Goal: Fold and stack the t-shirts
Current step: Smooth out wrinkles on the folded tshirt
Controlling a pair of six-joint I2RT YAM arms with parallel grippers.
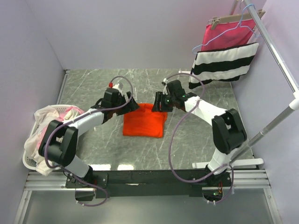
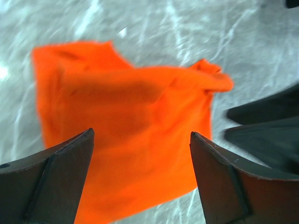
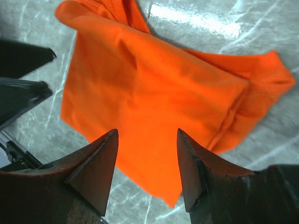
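the folded orange t-shirt (image 1: 144, 123) lies flat on the grey worktop (image 1: 93, 84) at the centre of the frame. the left pincer (image 2: 140, 135) and the right pincer (image 3: 147, 133) hang over its upper edge, both with jaws apart and holding nothing. cream and pink t-shirts (image 1: 51, 116) fill a white basket (image 1: 29, 161) at the left of the frame.

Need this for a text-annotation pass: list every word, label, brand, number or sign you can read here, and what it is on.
No readable text in any view. The orange shirt is plain, the striped cloth shows only stripes, and the basket bears no visible print.
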